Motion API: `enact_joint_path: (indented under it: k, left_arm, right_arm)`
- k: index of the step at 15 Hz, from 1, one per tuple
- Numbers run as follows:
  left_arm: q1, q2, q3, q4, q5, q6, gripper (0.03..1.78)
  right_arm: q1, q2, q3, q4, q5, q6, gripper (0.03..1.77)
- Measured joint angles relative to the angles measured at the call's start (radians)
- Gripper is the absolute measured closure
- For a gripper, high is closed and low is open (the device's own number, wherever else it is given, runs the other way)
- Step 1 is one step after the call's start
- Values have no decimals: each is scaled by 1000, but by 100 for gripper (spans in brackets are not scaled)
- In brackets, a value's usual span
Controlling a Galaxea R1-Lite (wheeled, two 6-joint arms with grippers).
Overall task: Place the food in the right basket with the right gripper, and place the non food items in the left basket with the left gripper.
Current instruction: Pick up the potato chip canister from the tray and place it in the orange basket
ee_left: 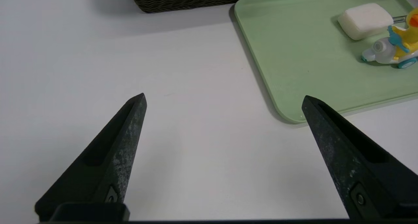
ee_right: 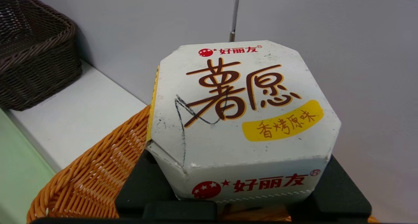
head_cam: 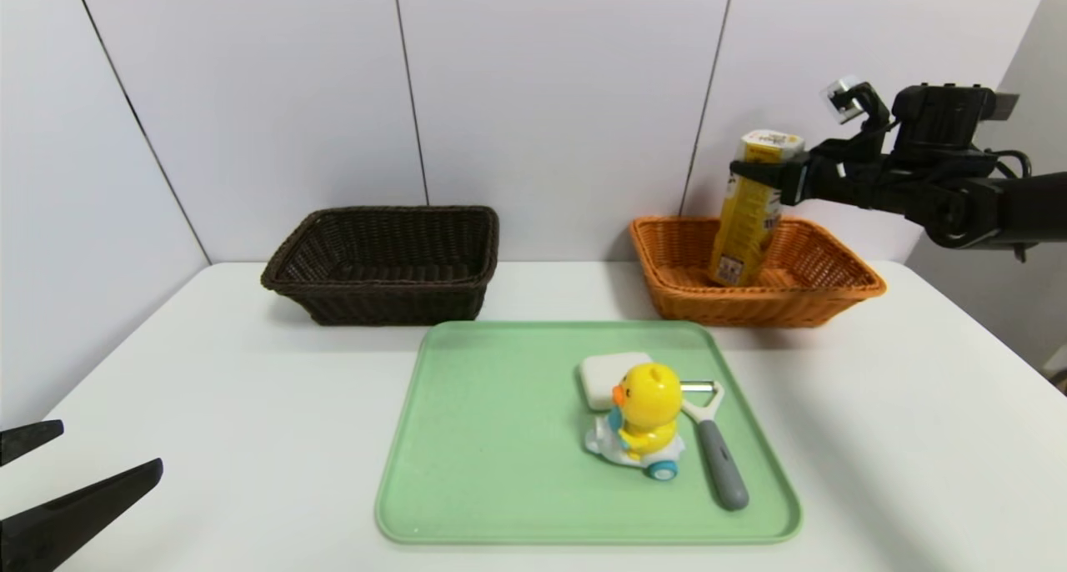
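Observation:
My right gripper (head_cam: 763, 172) is shut on a tall yellow and white snack box (head_cam: 748, 213), held slightly tilted over the orange basket (head_cam: 842, 293) at the back right, its lower end inside the rim. The box's white octagonal top (ee_right: 241, 116) fills the right wrist view, clamped between the black fingers (ee_right: 143, 184). On the green tray (head_cam: 492, 464) lie a white soap bar (head_cam: 604, 370), a yellow duck toy (head_cam: 643, 418) and a grey-handled peeler (head_cam: 717, 451). My left gripper (ee_left: 223, 101) hangs open over bare table near the tray's front left corner (ee_left: 290, 116). The dark brown basket (head_cam: 388, 263) stands back left.
White table (head_cam: 208, 405) with a wall of white panels close behind both baskets. The tray sits centrally at the front. The soap (ee_left: 365, 20) and duck toy (ee_left: 396, 42) show at the far edge of the left wrist view.

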Motion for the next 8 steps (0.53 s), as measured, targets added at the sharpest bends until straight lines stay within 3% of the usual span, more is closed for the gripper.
enact_joint_path:
  k: [3,8]
  left_arm:
    - [0,8,-2,-1,1,0,12]
    - [0,14,-5,-1,1,0,12]
  right_arm:
    - [4,13,-16,-1,0,16,69]
    - [4,-3,-10,5,3,46,41]
